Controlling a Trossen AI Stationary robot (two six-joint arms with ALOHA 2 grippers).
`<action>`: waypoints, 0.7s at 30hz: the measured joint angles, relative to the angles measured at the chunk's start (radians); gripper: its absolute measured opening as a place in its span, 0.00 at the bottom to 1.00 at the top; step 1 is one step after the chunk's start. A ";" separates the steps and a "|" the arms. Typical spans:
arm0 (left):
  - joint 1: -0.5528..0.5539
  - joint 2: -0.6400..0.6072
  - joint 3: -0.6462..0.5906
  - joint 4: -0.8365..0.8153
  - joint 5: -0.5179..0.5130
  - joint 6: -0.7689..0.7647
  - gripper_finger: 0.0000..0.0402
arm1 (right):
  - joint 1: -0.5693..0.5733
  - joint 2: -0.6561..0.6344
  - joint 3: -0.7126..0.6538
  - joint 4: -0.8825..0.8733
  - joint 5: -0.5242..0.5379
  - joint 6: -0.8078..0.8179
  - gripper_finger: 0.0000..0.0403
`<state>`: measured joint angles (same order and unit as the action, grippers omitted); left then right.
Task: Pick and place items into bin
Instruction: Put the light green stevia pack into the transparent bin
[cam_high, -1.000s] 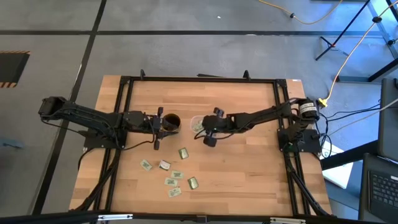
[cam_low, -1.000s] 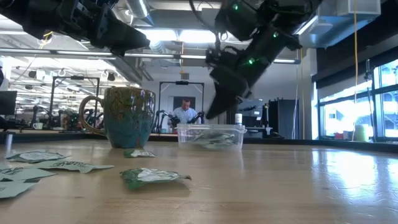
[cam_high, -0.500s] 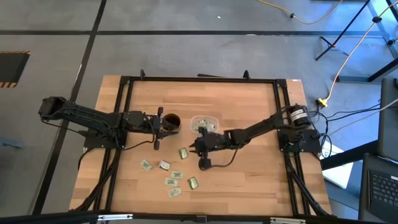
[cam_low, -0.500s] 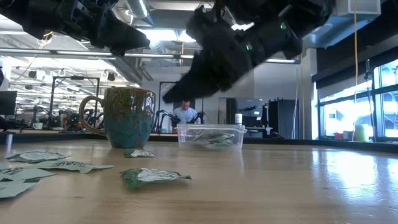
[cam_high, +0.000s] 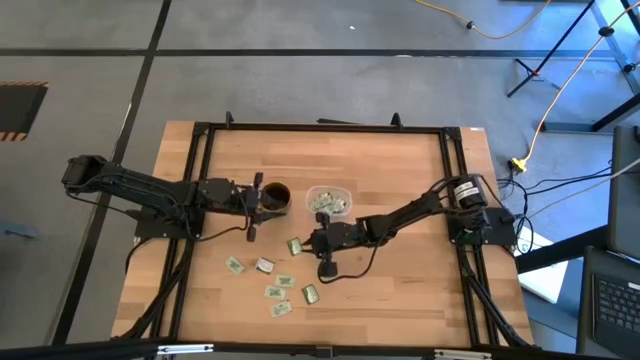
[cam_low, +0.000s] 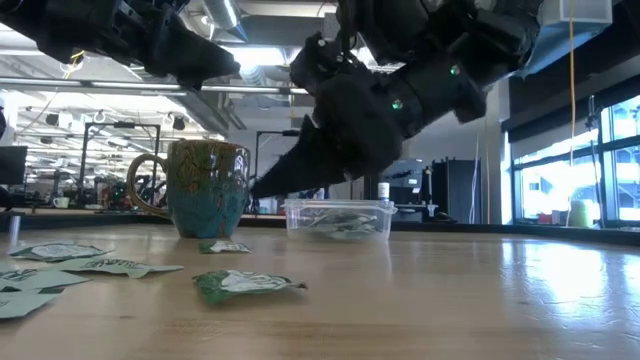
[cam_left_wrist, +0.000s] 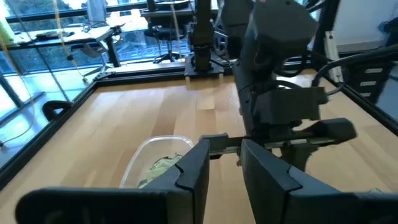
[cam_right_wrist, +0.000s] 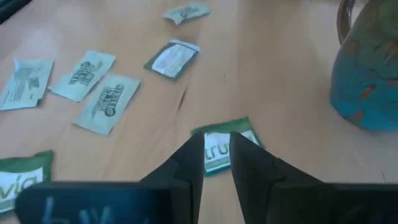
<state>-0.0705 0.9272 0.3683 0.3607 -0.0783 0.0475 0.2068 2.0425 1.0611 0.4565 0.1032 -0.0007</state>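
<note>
While the left hand (cam_high: 256, 208) is waiting narrowly parted beside the mug (cam_high: 275, 195), the right hand (cam_right_wrist: 216, 163) is hovering, fingers slightly apart, over a packet (cam_right_wrist: 219, 151) near the bin (cam_high: 328, 200).

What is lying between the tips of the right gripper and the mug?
In the right wrist view, a green-and-white packet lies just ahead of the right gripper; beyond it only bare wooden table reaches the mug.
</note>
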 joint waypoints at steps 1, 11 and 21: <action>-0.002 0.000 0.000 0.000 0.019 0.000 0.22 | 0.002 -0.011 0.000 -0.027 0.000 0.000 0.20; -0.256 0.061 0.108 -0.239 -0.039 0.041 0.24 | 0.045 -0.216 -0.059 -0.267 -0.003 0.026 0.20; -0.497 0.265 0.452 -0.899 -0.162 -0.296 0.24 | 0.047 -0.550 -0.345 -0.181 0.008 0.107 0.20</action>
<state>-0.5678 1.1924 0.8206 -0.5384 -0.2401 -0.2486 0.2543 1.4928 0.7157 0.2752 0.1112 0.1064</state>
